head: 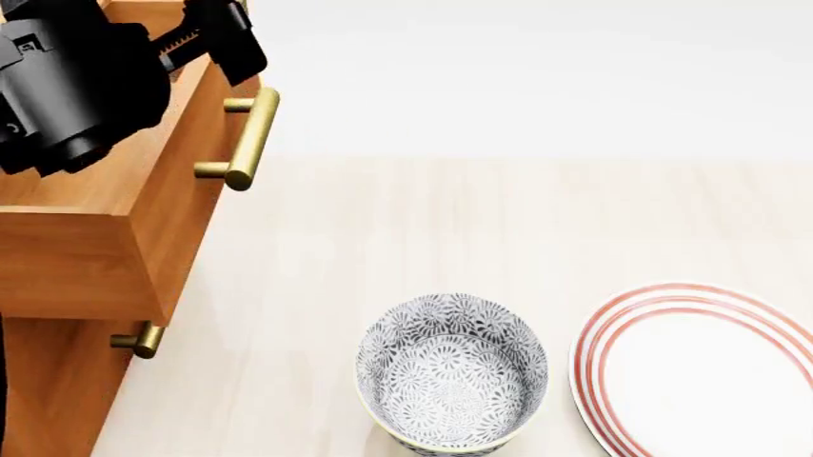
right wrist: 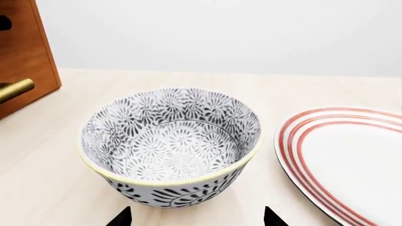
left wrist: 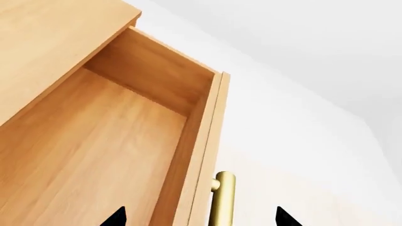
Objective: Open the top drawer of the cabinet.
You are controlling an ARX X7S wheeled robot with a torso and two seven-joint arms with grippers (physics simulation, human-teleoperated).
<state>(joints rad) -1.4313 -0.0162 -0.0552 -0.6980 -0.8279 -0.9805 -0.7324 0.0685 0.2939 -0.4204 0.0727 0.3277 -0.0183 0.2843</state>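
Observation:
The orange-brown cabinet (head: 51, 390) stands at the left. Its top drawer (head: 89, 257) is pulled out, and the left wrist view shows its bare wooden inside (left wrist: 94, 155) below the cabinet's top (left wrist: 50, 42). The brass bar handle (head: 244, 138) sits on the drawer front and also shows in the left wrist view (left wrist: 222, 200). My left gripper (head: 228, 48) is at the handle's upper end. It is open in the left wrist view (left wrist: 201, 219), with the handle and the drawer front between its fingertips (left wrist: 116, 217). My right gripper (right wrist: 197, 217) is open and empty in front of the patterned bowl.
A patterned bowl (head: 451, 373) stands on the pale wooden floor, with a red-ringed white plate (head: 699, 371) to its right. A lower drawer's brass handle (head: 137, 340) sticks out below the top drawer. The cabinet's corner also shows in the right wrist view (right wrist: 25, 56).

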